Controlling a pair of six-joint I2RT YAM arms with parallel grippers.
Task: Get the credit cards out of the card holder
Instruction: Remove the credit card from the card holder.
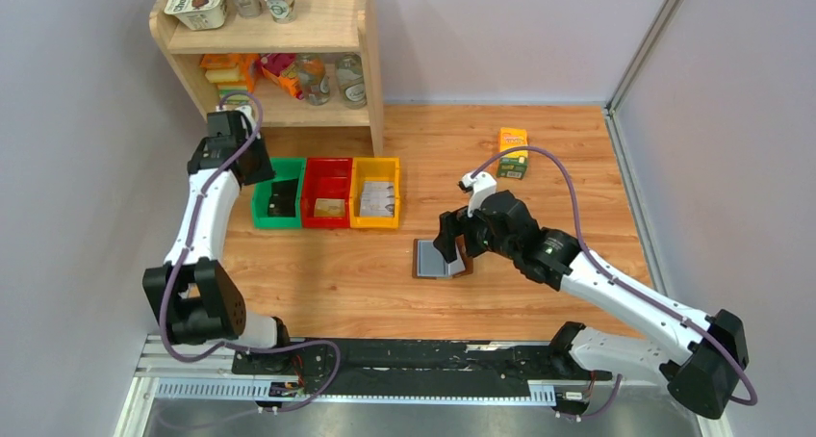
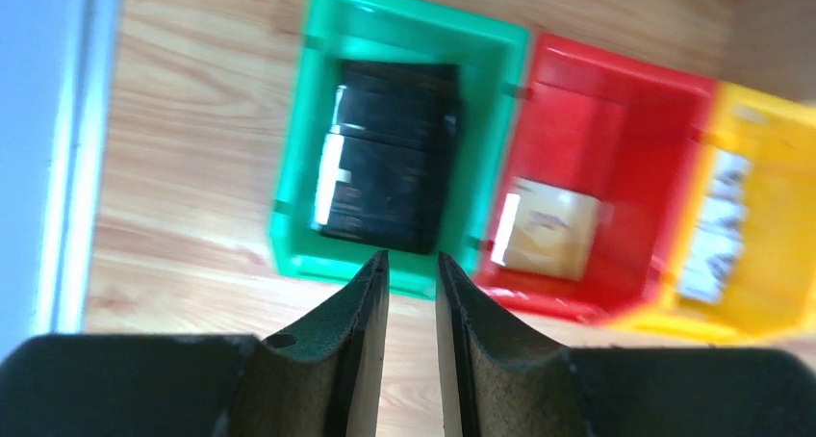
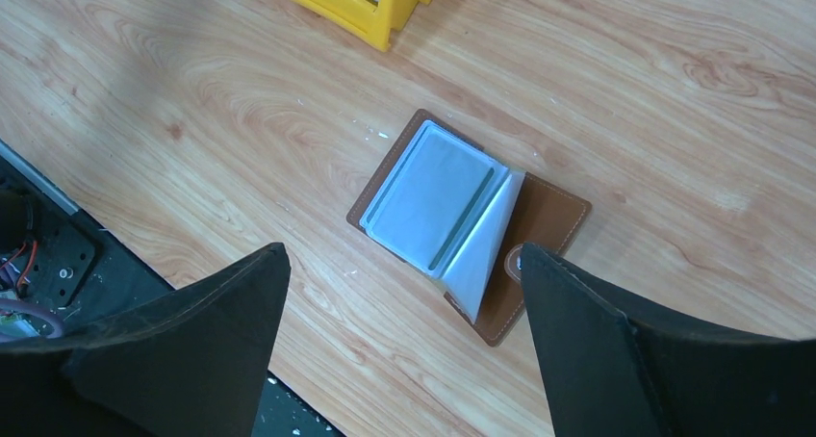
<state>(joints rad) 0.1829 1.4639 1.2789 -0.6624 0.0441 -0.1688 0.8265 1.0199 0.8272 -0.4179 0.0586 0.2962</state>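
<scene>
A robotics lab cell is on show here: a wood-grain table [image 1: 337, 273] is boxed in by plain grey partition walls [image 1: 731, 90]. A left arm [image 1: 197, 225] and a right arm [image 1: 616, 283] are seen bolted to a mounting rail [image 1: 414, 360] at the near edge. A wooden shelf [image 1: 370, 71] is stocked with staged groceries [image 1: 197, 1], and three coloured bins [image 1: 327, 192] are lined up beside it.

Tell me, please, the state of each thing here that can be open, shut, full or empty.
Card holder: open, lying flat, one sleeve page half turned.
Left gripper: jaws a little apart, empty.
Right gripper: jaws wide open, empty, above the card holder.
Green bin: holds dark cards.
Red bin: holds one tan card.
Yellow bin: holds several pale cards.
</scene>
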